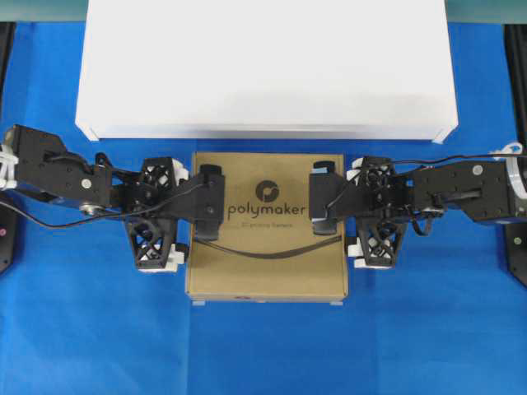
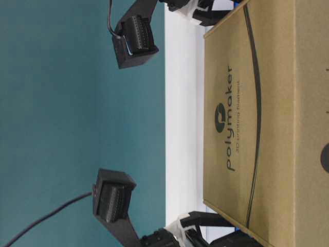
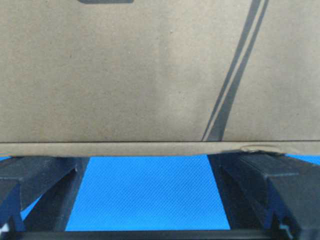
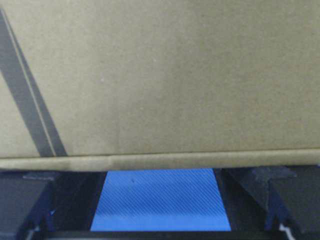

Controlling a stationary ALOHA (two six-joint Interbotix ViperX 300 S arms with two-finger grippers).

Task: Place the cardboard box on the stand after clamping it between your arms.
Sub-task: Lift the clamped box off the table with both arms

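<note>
Cardboard box (image 1: 265, 247) lies flat on the blue cloth (image 1: 82, 329), just beside the front edge of the stand (image 1: 263, 66), which lies straight beyond it. Left hand (image 1: 188, 226) and right hand (image 1: 346, 224) press its opposite sides, fingers spread wide, gripping nothing. Carrying it to the stand looks to depend on equal inward pressure.

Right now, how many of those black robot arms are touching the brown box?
2. The left arm comes in from the left of the overhead view, the right arm from the right; each one's fingers spread wide against a side of the cardboard box. None seems hidden.
</note>
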